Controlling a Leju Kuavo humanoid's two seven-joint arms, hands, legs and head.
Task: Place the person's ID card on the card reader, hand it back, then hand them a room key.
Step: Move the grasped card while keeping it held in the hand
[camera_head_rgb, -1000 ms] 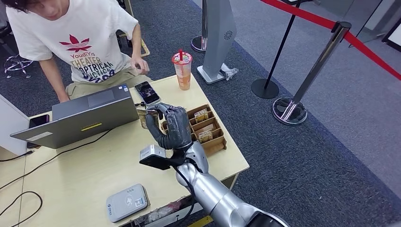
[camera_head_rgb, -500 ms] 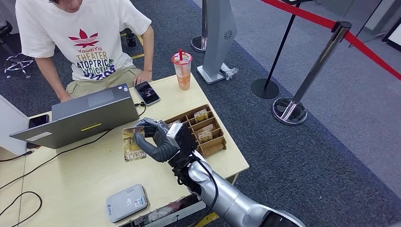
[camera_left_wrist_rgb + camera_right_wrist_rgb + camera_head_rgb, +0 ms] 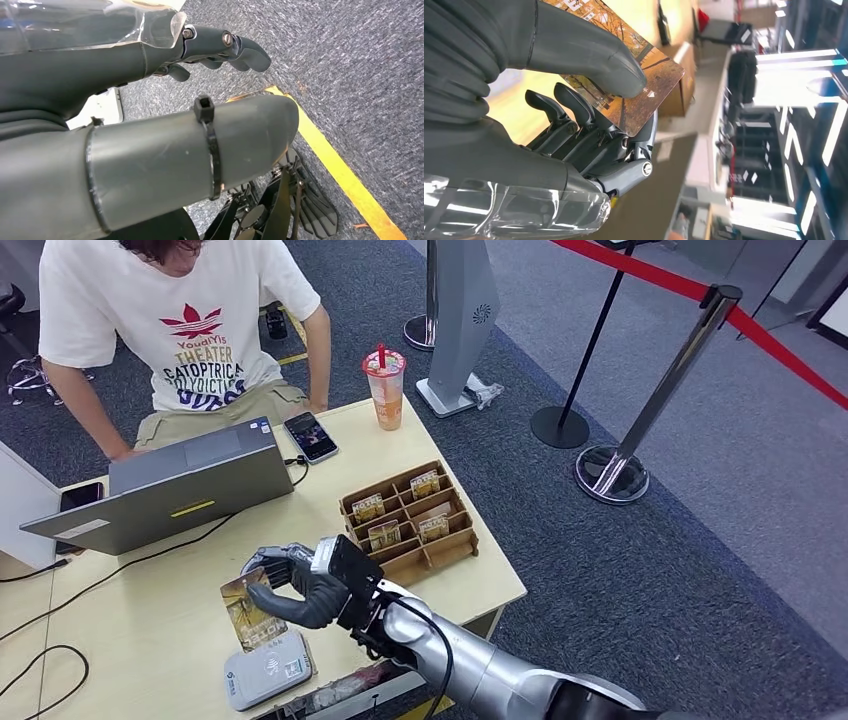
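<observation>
My right hand (image 3: 300, 585) holds the person's ID card (image 3: 248, 612), a brown card with an autumn-tree picture, just above the grey card reader (image 3: 268, 668) near the table's front edge. Up close the thumb presses the ID card (image 3: 634, 95) against the darker fingers (image 3: 589, 135) of my right hand (image 3: 574, 85). My left hand (image 3: 150, 100) hangs over grey carpet, its fingers (image 3: 220, 47) curled with nothing in them. The wooden key organiser (image 3: 410, 520) holds several room key cards (image 3: 385, 533). The person (image 3: 185, 330) sits behind the table, hands down at its far edge.
An open grey laptop (image 3: 170, 490) with a cable stands on the left of the wooden table (image 3: 180, 585). A phone (image 3: 311, 436) and a drink cup (image 3: 385, 388) sit at the far side. A second phone (image 3: 82, 494) lies at the left. Stanchions (image 3: 640, 420) stand to the right.
My right hand has swung from near the person down and toward me, carrying the card to just above the card reader. The person has drawn their hand back.
</observation>
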